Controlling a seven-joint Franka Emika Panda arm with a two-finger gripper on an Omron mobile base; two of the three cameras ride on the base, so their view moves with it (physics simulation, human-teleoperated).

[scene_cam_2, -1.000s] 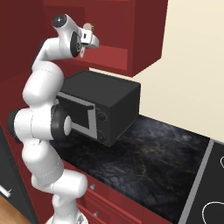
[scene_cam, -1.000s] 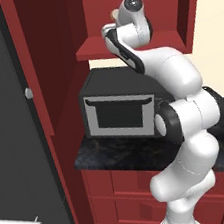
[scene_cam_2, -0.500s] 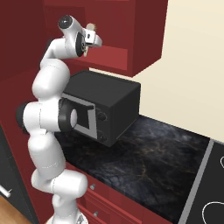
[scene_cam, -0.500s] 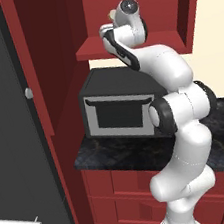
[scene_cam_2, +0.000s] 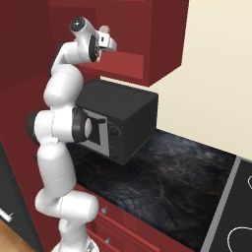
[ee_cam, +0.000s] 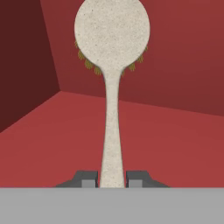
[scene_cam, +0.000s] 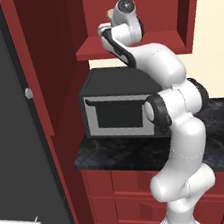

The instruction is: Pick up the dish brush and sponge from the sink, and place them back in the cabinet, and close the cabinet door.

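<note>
The gripper (ee_cam: 112,179) was clamped on the thin handle of the dish brush (ee_cam: 112,52), one dark fingertip (ee_cam: 87,179) pressed to each side of it. The brush pointed straight away from the hand, its round cream head raised above the cabinet (ee_cam: 175,131) shelf, near the back wall, with short yellowish bristles showing behind the head. From the right base view, the gripper (scene_cam_2: 107,43) reached into the open cabinet (scene_cam_2: 162,44), above the black microwave (scene_cam_2: 123,118) that stood on the dark counter (scene_cam_2: 182,187) below the cabinet.
</note>
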